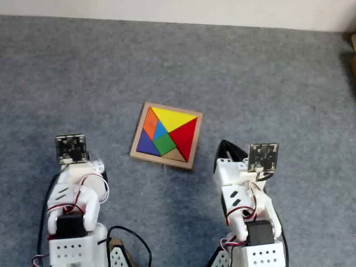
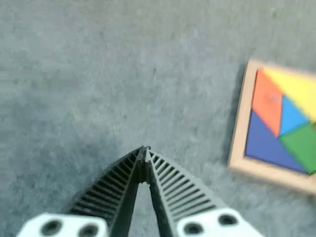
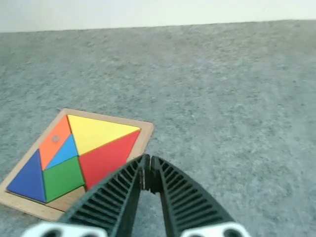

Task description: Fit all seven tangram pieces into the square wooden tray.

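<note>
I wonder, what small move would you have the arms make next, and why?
Probably ease the shut right gripper over the tray to inspect its tan triangular spot: six coloured pieces lie fitted beside it, and I cannot tell whether it is a piece or a gap.

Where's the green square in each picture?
High view: green square in the tray's lower half.
Left wrist view: green square cut by the picture's edge.
Right wrist view: green square beside the red triangle.
Shared landmark: dark blue triangle touching it.
</note>
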`<state>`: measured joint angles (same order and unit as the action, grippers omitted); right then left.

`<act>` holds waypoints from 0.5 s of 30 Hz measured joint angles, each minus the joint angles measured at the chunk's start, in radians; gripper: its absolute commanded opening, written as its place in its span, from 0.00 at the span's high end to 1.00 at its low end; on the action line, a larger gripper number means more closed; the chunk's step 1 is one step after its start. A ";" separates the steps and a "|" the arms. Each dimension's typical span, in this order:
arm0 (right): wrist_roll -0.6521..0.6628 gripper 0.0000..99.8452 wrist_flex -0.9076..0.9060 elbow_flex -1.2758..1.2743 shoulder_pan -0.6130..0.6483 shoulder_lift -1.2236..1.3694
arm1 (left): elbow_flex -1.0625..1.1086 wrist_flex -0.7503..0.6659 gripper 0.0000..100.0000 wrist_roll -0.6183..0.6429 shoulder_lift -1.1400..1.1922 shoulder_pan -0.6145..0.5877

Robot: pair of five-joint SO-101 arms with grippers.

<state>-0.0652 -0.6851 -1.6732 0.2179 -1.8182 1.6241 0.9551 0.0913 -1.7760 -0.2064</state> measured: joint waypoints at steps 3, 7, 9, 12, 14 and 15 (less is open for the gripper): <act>0.000 0.98 -0.063 0.000 -0.009 0.000 | 0.037 -0.002 1.00 -0.032 0.000 0.002; 0.000 0.98 -0.161 0.000 -0.011 0.000 | 0.048 -0.003 1.00 -0.087 0.000 0.000; 0.000 0.98 -0.216 0.000 -0.011 0.000 | 0.049 -0.003 1.00 -0.117 0.000 0.006; 0.000 0.98 -0.299 0.000 -0.011 0.000 | 0.051 0.000 1.00 -0.140 0.000 0.018; 0.000 0.98 -0.356 0.000 -0.011 0.000 | 0.051 0.021 1.00 -0.143 0.000 0.018; 0.000 0.98 -0.381 0.000 -0.011 0.000 | 0.052 0.035 1.00 -0.144 0.000 0.018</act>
<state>-0.0652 -1.0656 -1.6732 0.2071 -1.8182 1.6763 0.9904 -0.0529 -1.7760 -0.1880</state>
